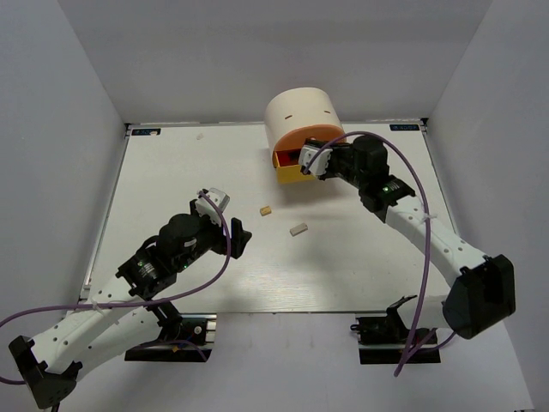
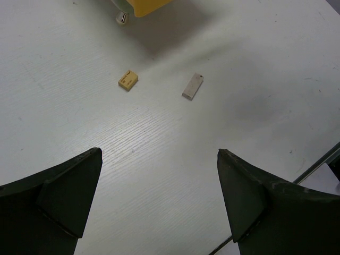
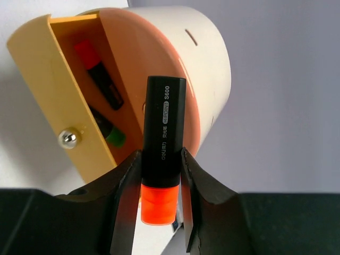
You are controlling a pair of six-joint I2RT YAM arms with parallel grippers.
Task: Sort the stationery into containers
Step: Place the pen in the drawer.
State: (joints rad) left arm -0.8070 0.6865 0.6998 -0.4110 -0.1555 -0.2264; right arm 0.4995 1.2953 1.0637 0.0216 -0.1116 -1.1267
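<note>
The cream organiser [image 1: 298,110] stands at the back of the table with its yellow drawer [image 1: 290,175] pulled open. My right gripper [image 1: 314,160] is at that drawer, shut on the orange-tipped black highlighter [image 3: 163,127], which stands upright between the fingers [image 3: 123,186]. Inside the yellow drawer [image 3: 45,90] lie a red-tipped highlighter [image 3: 98,71] and a green-tipped one [image 3: 112,136]. My left gripper [image 1: 238,237] is open and empty above the table. The tan eraser [image 2: 128,80] and the grey eraser [image 2: 193,86] lie ahead of it [image 2: 159,154]. No other pens are in view.
The salmon drawer front [image 3: 159,79] is closed above the yellow one, whose knob [image 3: 69,138] faces my right wrist camera. The erasers also show in the top view, tan [image 1: 266,209] and grey [image 1: 298,229]. White walls enclose the table [image 1: 171,172] on three sides.
</note>
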